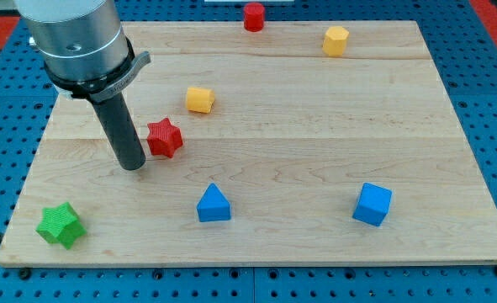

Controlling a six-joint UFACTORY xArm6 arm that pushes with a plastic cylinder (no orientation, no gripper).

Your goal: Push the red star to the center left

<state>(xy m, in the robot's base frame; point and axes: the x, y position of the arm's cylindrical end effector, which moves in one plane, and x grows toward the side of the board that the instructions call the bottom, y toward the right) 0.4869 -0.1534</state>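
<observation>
Task thing: red star (165,138) lies on the desk (315,160), left of middle, a little above mid-height in the view.
Tip: my tip (133,165) rests on the desk just beside the star, at its left and slightly lower; whether they touch, I cannot tell.
Hand: none here; my arm ends in a bare rod that holds nothing and has nothing to open.
Neighbours: yellow block (199,99) sits near the star, up and to its right; blue triangle (214,204) below it; green star (60,225) at the bottom left corner.
Farther off: blue cube (372,204), another yellow block (335,40), red cylinder (254,16) at the top edge.
Progress: the star looks close to centre left already, I judge.
Risk: my tip stands on the star's left, so pushing from here would send it rightward, away from the goal, perhaps into the yellow block.
Second risk: the star's points could make it spin off a glancing push.
</observation>
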